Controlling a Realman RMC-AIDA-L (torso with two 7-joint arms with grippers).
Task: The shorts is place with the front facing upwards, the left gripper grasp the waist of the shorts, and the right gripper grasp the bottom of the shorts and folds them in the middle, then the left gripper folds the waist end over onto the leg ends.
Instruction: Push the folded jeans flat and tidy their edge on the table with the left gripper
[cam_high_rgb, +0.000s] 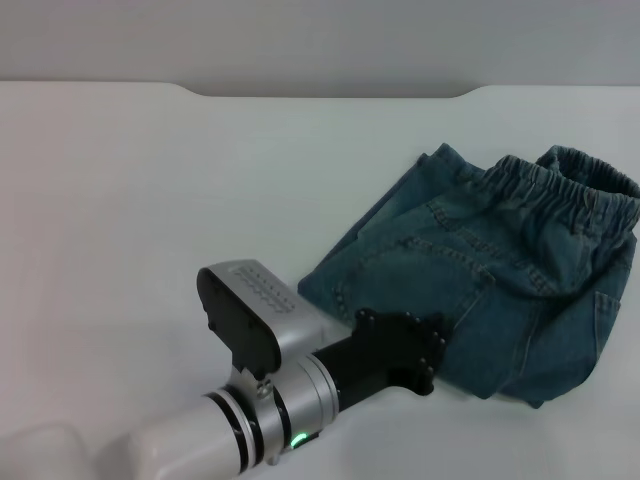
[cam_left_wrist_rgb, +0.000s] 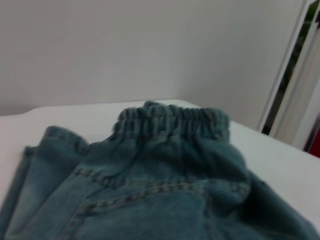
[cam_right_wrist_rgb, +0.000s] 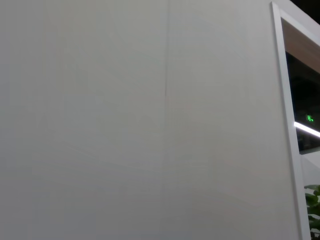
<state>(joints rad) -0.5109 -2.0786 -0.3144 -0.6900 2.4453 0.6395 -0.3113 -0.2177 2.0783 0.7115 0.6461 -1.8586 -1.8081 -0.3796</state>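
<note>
The shorts (cam_high_rgb: 480, 270) are lying bunched and folded on the table (cam_high_rgb: 150, 200), waist (cam_high_rgb: 570, 195) far-right. The left claw (cam_high_rgb: 425, 360) is touching their near edge; whether it's grasping, I cannot tell. Remaining judgement: left claw closing, fold seemingly done.

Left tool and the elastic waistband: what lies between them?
Only folded denim of the shorts, per the head view; the left tool sits at their near edge, the waistband far side.

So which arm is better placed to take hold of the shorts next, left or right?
Left. The left hand is already at the near edge of the shorts, and its wrist camera looks straight at the elastic waistband. The right arm is nowhere over the table; its camera sees only a wall.
</note>
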